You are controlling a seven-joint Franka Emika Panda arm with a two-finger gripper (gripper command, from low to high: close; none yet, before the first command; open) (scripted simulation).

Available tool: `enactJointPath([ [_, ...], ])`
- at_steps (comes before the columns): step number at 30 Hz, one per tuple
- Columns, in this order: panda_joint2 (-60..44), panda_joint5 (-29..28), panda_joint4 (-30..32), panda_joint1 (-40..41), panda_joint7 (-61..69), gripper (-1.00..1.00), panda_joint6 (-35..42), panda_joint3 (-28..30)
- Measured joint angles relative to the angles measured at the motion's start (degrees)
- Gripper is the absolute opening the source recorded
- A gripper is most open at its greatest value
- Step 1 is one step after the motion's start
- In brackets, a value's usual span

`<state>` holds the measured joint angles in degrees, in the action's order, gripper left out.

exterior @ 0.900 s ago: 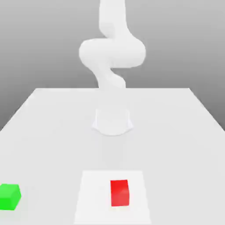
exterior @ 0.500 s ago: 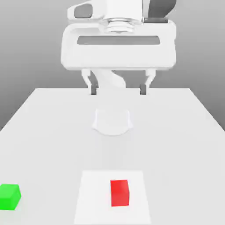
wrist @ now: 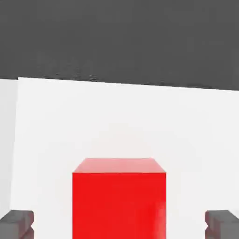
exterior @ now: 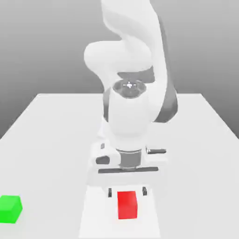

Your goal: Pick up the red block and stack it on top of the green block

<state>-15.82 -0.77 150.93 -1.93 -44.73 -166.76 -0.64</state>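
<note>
Exterior view, open claw [exterior: 127, 192] near red block [exterior: 127, 205]

Red block [exterior: 127, 205]: smooth, matt faces. Table [exterior: 46, 163]: smooth, matt. Gripper fingertips [exterior: 144, 191]: dark, matt.

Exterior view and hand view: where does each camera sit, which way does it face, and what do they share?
Exterior view: off the arm, facing the robot across the table, looking somewhat down; shows the arm, its base partly hidden, and the open gripper, plus the green block.
Hand view: on the hand, looking past the fingertips toward the red block; shows both fingertips, apart.
Shared: red block, the white sheet-like patch under it, fingertips.
</note>
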Motion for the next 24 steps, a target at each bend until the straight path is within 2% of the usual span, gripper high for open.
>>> enactJointPath([
  [1,-1.16,-0.12,-0.16,-0.03,-0.08,-1.0,-0.99,0.06],
  [8,-1.0,-0.24,-0.13,0.09,-0.19,-1.0,-0.87,-0.06],
  [14,9.55,0.56,1.07,0.82,0.24,-1.0,8.5,-0.12],
  [24,5.11,5.98,-12.24,15.91,-2.11,-1.0,17.85,14.01],
])
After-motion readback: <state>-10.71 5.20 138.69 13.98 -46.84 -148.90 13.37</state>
